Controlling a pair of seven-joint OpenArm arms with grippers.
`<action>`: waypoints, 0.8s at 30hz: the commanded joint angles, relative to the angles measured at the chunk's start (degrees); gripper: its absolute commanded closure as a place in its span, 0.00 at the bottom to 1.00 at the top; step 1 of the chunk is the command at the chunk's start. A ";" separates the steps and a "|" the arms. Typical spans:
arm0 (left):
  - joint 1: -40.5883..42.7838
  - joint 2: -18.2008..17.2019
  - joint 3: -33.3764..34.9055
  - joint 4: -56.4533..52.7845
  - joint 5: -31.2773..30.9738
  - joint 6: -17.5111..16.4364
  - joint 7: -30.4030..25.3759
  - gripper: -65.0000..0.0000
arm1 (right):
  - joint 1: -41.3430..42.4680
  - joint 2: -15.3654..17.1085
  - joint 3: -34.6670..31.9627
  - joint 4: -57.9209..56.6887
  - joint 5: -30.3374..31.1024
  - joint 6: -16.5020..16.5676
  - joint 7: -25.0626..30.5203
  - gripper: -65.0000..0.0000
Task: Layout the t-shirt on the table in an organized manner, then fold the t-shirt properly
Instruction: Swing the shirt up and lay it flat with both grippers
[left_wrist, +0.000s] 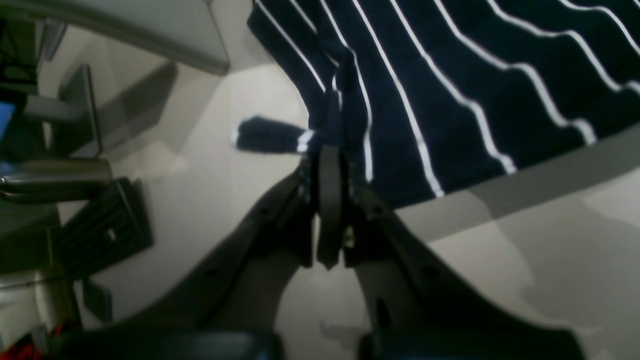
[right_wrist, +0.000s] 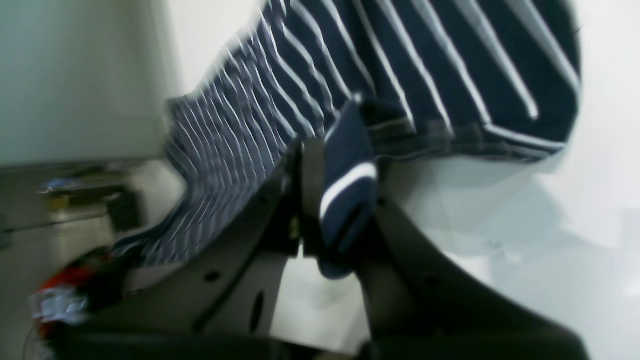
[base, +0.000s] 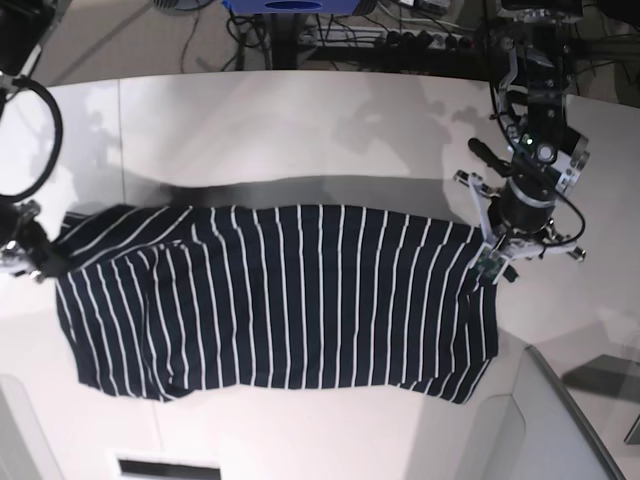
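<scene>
We see the t-shirt (base: 280, 300) stretched sideways across the white table (base: 300, 130), held taut between two grips, its lower part sagging toward the near edge. It is spread wide but not yet flat: the near hem droops and the cloth rumples at both ends. We judge this to be the laying-out step, with folding not begun.

The left gripper (left_wrist: 330, 155) is clenched on a bunched corner of the shirt, a small tab of cloth poking out past its closed jaws. The right gripper (right_wrist: 332, 165) is likewise clamped on a fold of striped fabric, a hemmed edge wrapped over its tip.

Next, we think, both arms need to lower the cloth together, keeping tension even so the stripes stay straight, then let go once it rests flat.

In the base view the left arm (base: 530, 180) reaches down from the far side at the shirt's right end; the right arm (base: 25, 250) shows only at the frame's left edge, low by the shirt's other end.
</scene>
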 joint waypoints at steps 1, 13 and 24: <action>-1.18 -0.43 0.19 -0.03 0.37 0.57 -0.82 1.00 | 1.65 0.62 -0.35 -0.58 -1.40 0.22 0.55 1.00; -31.34 0.10 4.67 -33.79 -0.16 0.75 -1.08 1.00 | 35.15 2.73 -22.06 -40.22 -17.49 2.33 25.26 1.00; -48.83 2.12 5.02 -24.73 0.46 0.57 8.06 1.00 | 40.42 7.03 -13.53 -11.83 -17.31 1.45 5.13 1.00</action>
